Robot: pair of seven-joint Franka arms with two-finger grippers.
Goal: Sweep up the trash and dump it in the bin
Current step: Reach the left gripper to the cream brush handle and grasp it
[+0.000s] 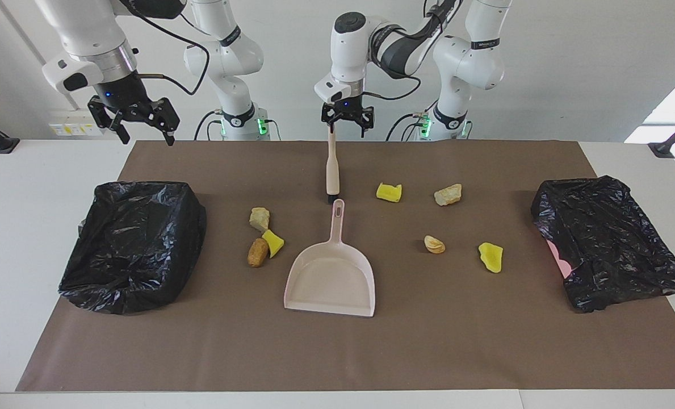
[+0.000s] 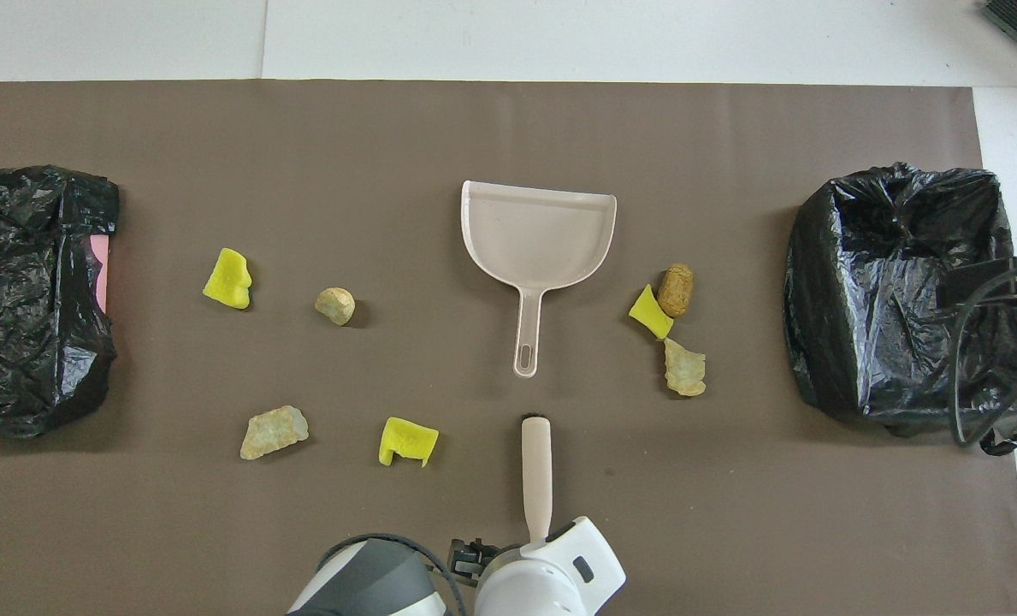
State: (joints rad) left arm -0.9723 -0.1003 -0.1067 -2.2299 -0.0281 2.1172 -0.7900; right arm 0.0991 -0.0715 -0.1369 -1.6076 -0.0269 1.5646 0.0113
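Several trash lumps lie on the brown mat. A yellow chunk [image 1: 389, 192] [image 2: 407, 441], a tan rock [image 1: 448, 194] [image 2: 274, 431], a beige lump [image 1: 434, 244] [image 2: 335, 305] and another yellow chunk [image 1: 491, 257] [image 2: 227, 279] lie toward the left arm's end. A tan piece [image 1: 259, 218] [image 2: 684, 368], a yellow piece [image 1: 273, 243] [image 2: 649, 311] and a brown piece [image 1: 257, 252] [image 2: 675, 289] cluster beside the pink dustpan [image 1: 331, 278] [image 2: 538, 231]. My left gripper [image 1: 347, 132] hangs open over the handle end of the pink brush [image 1: 332, 170] [image 2: 536, 470]. My right gripper [image 1: 146, 136] waits open in the air above the bin at its own end.
A bin lined with a black bag [image 1: 133, 244] [image 2: 901, 291] stands at the right arm's end. A second black-bagged bin [image 1: 609, 241] [image 2: 29, 291] stands at the left arm's end. In the overhead view the left arm's wrist [image 2: 551, 586] hides the brush's handle end.
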